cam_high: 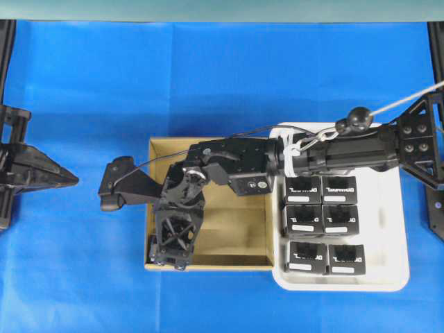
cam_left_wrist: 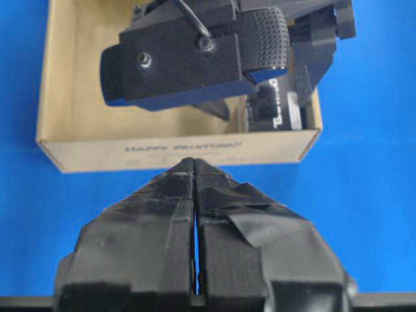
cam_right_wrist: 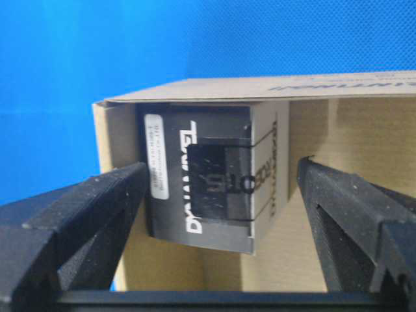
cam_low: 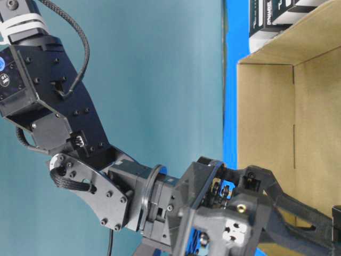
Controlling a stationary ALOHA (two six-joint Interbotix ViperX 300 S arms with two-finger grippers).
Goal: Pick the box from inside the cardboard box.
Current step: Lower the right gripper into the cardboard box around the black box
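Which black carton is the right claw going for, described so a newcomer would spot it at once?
Find the brown cardboard box left of the white tray on the blue table. The box sits alone in the corner of that cardboard box, between the open right claw's fingers. Unlike the six lookalike cartons packed in the tray, it is the only one visible in the cardboard.

white tray [cam_high: 399,229] | six black cartons [cam_high: 321,222] (inside) | blue cloth [cam_high: 208,83]

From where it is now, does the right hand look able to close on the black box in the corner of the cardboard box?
Probably yes. The right hand is open, one finger on each side of the black box. The cardboard box wall stands close beside the left finger, leaving little room there.
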